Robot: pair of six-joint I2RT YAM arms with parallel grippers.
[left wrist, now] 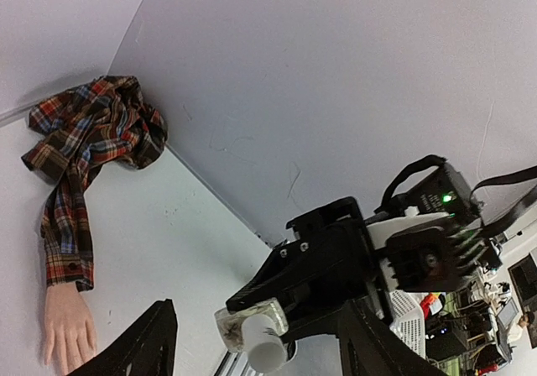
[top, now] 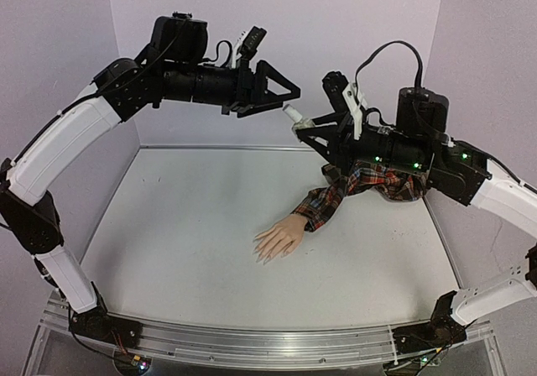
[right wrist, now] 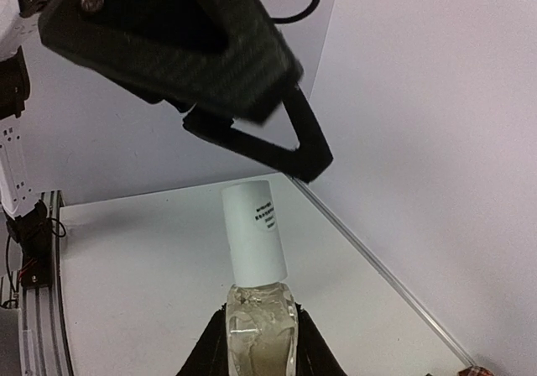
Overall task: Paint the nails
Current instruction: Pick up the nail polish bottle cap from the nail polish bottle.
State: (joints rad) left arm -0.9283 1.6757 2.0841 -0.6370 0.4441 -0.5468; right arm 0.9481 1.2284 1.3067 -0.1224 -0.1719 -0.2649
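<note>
**Holding the bottle up in the air, other arm hanging open by the cap**

So the right gripper (top: 309, 127) is clamping both fingers tight on a small clear glass bottle (right wrist: 252, 330). It's holding the bottle high over the white table (top: 185, 225), with the white cylindrical cap (right wrist: 254, 233) pointing toward the other arm.

The left gripper (top: 281, 97) is hovering just beside that cap with its black triangular fingers spread wide. In the right wrist view those fingers are sitting above and behind the cap with a clear gap showing, so they aren't touching it and aren't gripping anything. From the left wrist camera, the bottle and cap are showing up between its two spread fingers.

As for the nails (top: 263, 257), they're sitting at the fingertips of a skin-coloured mannequin hand (top: 281, 237). The hand is lying flat near the middle of the table, well apart from both grippers, with its fingers pointing toward the near left. A red plaid shirt sleeve (top: 336, 193) is trailing back from the wrist and bunching up under the right arm by the pale back wall (top: 336, 23). The nails are coming out too tiny in every view to tell whether any polish is on them.
</note>
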